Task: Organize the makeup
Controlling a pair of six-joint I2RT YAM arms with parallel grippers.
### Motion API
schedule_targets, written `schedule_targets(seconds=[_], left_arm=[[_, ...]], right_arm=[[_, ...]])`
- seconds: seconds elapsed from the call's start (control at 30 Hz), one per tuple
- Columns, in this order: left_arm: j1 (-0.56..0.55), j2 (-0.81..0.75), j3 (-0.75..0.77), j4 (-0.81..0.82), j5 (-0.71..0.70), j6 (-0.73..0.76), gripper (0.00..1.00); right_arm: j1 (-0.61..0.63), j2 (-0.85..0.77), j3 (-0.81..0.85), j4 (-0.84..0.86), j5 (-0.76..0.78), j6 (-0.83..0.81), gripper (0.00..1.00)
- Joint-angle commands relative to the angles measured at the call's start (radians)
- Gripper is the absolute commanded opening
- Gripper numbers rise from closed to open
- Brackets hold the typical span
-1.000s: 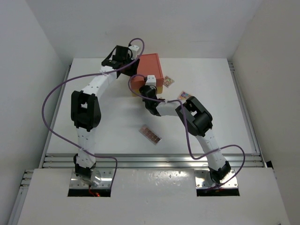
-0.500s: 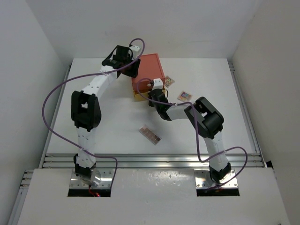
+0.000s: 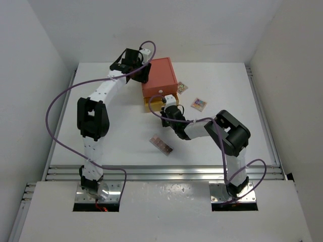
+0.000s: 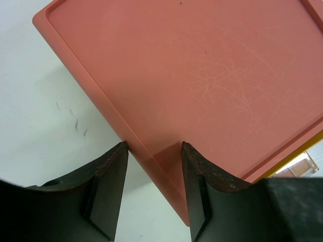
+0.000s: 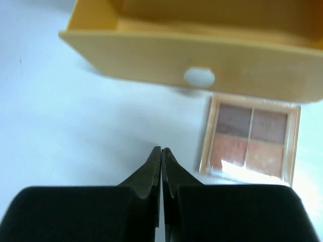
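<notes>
— Step in hand?
— Yellow plastic drawer (image 5: pixel 202 50) open from the orange-red box (image 4: pixel 202 75). Left end effector (image 4: pixel 154 148) straddles the box edge, fingers apart. Right end effector (image 5: pixel 161 149) is pressed together, empty, beside the square four-pan palette (image 5: pixel 250 136) on the worktop (image 5: pixel 60 126).
— Next?
— Probably spread, then close again at the drawer front.

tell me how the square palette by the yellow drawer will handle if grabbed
The square palette lies flat and thin, so probably rigid, light, hard to pinch from above. Its glossy face hints it may slide when pushed.
</notes>
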State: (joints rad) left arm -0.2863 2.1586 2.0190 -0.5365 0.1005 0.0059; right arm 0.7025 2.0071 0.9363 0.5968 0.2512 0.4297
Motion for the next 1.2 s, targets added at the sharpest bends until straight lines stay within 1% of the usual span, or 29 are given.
schedule_targets(seconds=[0.0, 0.2, 0.23, 0.27, 0.33, 0.37, 0.43, 0.47, 0.5, 0.57, 0.7, 0.8, 1.03, 1.17], left_arm=[[0.007, 0.044, 0.015, -0.053, -0.01, 0.0, 0.51], [0.007, 0.044, 0.015, -0.062, -0.019, 0.0, 0.51], [0.007, 0.044, 0.015, -0.062, -0.019, 0.0, 0.51], [0.007, 0.044, 0.015, -0.062, -0.019, 0.0, 0.51], [0.007, 0.044, 0.015, -0.062, -0.019, 0.009, 0.51], [0.007, 0.044, 0.015, -0.071, -0.019, 0.009, 0.51], [0.007, 0.044, 0.015, -0.071, -0.019, 0.009, 0.51], [0.007, 0.044, 0.015, -0.071, -0.019, 0.009, 0.51], [0.007, 0.044, 0.015, -0.071, -0.019, 0.009, 0.51], [0.007, 0.044, 0.024, -0.071, -0.019, 0.009, 0.51], [0.007, 0.044, 0.024, -0.071, -0.019, 0.009, 0.51], [0.007, 0.044, 0.024, -0.071, -0.019, 0.009, 0.51], [0.007, 0.044, 0.024, -0.071, -0.019, 0.009, 0.51], [0.007, 0.044, 0.024, -0.071, -0.019, 0.0, 0.51]], right_arm=[[0.014, -0.082, -0.046, 0.026, -0.006, 0.006, 0.0], [0.022, -0.11, -0.085, 0.043, -0.001, -0.005, 0.0], [0.02, -0.113, -0.07, 0.038, 0.002, -0.02, 0.15], [0.02, -0.122, -0.062, 0.014, 0.002, -0.066, 0.21], [0.017, -0.139, -0.033, 0.005, 0.019, -0.092, 0.25], [0.008, -0.152, -0.018, -0.011, 0.032, -0.109, 0.29], [-0.004, -0.166, 0.01, -0.038, 0.033, -0.129, 0.35], [-0.008, -0.168, 0.037, -0.072, 0.037, -0.138, 0.41], [-0.017, -0.163, 0.076, -0.118, 0.043, -0.138, 0.44], [-0.023, -0.15, 0.116, -0.156, 0.06, -0.103, 0.48], [-0.032, -0.101, 0.128, -0.17, 0.057, -0.043, 0.48], [-0.032, -0.055, 0.169, -0.195, 0.101, 0.018, 0.49], [-0.032, 0.019, 0.285, -0.227, 0.135, 0.027, 0.48], [-0.032, 0.047, 0.308, -0.242, 0.174, 0.023, 0.45]])
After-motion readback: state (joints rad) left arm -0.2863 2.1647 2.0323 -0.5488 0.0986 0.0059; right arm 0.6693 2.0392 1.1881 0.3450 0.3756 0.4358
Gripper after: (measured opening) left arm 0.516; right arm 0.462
